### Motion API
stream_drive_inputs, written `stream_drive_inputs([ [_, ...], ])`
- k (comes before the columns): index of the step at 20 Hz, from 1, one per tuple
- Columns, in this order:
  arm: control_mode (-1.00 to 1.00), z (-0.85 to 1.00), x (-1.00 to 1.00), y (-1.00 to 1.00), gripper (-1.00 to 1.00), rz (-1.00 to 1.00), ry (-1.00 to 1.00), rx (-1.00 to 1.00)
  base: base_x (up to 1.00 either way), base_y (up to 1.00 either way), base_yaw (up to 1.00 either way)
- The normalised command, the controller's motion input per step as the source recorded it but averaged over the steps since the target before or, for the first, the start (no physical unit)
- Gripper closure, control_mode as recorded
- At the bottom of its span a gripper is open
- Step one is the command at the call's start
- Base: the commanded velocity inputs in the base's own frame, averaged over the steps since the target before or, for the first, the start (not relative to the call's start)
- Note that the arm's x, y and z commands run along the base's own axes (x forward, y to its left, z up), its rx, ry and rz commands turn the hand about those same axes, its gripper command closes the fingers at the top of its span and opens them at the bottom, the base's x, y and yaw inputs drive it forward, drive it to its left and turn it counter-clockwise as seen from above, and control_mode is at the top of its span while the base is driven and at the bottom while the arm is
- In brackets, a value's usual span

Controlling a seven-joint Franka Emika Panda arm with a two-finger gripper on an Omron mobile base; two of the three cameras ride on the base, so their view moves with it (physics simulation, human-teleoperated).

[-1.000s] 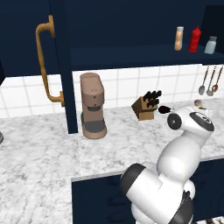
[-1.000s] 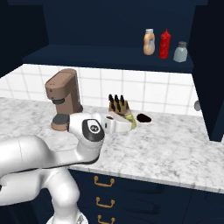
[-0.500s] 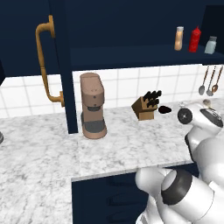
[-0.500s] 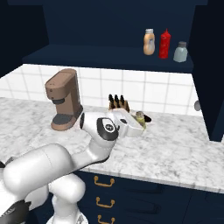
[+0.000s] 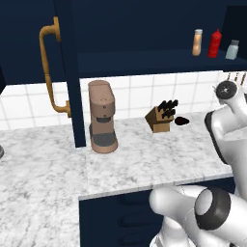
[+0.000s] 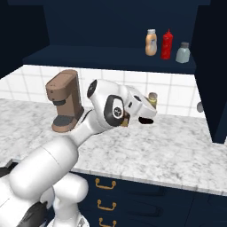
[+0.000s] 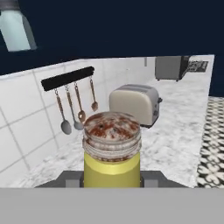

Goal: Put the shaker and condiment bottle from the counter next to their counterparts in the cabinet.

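My gripper (image 7: 112, 180) is shut on the shaker (image 7: 112, 153), a yellow-green cylinder with a grey metal top, held upright. From the right base view the shaker (image 6: 152, 99) hangs in the gripper (image 6: 150, 108) above the counter (image 6: 173, 153), below the cabinet shelf (image 6: 106, 60). On that shelf the tan-orange condiment bottle (image 6: 151, 42) stands beside the red squeeze bottle (image 6: 167, 44), with the pale grey-blue shaker (image 6: 183, 52) to their right. The same three show in the left base view: condiment bottle (image 5: 197, 42), red bottle (image 5: 215, 43), pale shaker (image 5: 232, 49).
A brown coffee machine (image 5: 102, 116) and a knife block (image 5: 161, 117) stand at the back of the counter. The open cabinet door with its orange-brass handle (image 5: 48, 67) hangs at the left. A toaster (image 7: 133, 105) and a utensil rail (image 7: 68, 78) lie ahead of the hand.
The arm has swung to the right and lifted, carrying the shaker up from near the knife block toward the shelf's height. The items on the shelf have not moved.
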Motion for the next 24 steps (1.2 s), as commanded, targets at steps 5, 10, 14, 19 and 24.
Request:
stream_drive_inputs([
  [5, -1.00, 0.86, 0.00, -0.05, 1.00, -0.06, 0.05, 0.00, 0.00, 0.00, 0.00],
  [10, -1.00, 0.43, 0.01, -0.05, 1.00, -0.03, 0.04, -0.05, 0.00, 0.00, 0.00],
  [14, -1.00, 0.00, 0.00, 0.00, 1.00, 0.00, -0.04, -0.07, 0.00, 0.00, 0.00],
  [19, -1.00, 0.21, 0.03, 0.00, 1.00, 0.15, -0.14, -0.04, 0.00, 0.00, 0.00],
  [24, -1.00, 0.30, 0.02, 0.00, 1.00, 0.22, -0.15, -0.06, 0.00, 0.00, 0.00],
])
